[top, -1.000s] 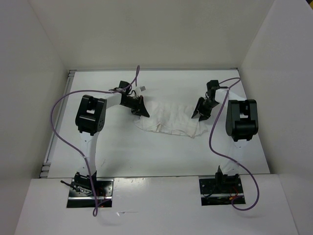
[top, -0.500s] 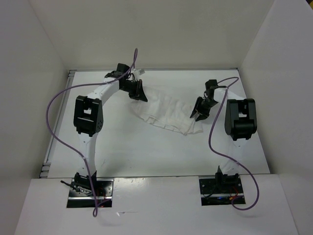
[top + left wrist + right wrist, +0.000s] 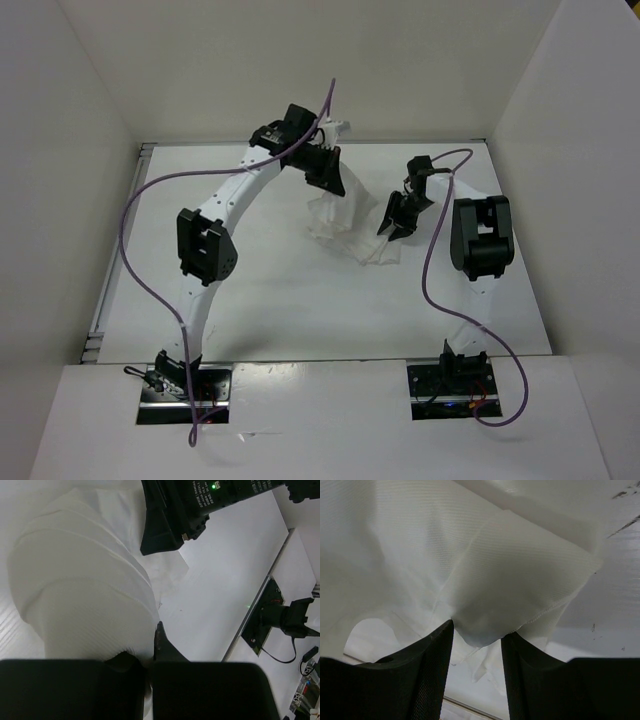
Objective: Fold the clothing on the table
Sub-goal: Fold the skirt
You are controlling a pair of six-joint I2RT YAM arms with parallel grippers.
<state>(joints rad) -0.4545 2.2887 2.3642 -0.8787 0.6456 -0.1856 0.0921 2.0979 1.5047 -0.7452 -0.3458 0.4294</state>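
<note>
I have just raised the clothing [image 3: 340,222] off the counter [image 3: 250,300], left tool [image 3: 328,183] clamped on one edge, right tool [image 3: 392,225] half-open around the other, ready to fold.

White arms [image 3: 240,190], black joints, purple cables [image 3: 130,215]

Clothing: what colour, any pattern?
The clothing is plain white, with a fine ribbed weave and parallel pleat-like creases; it shows best in the left wrist view.

White clothing [image 3: 345,222], faint ribbed weave; glossy white table [image 3: 250,300]; black end effectors; purple cables [image 3: 125,215].
</note>
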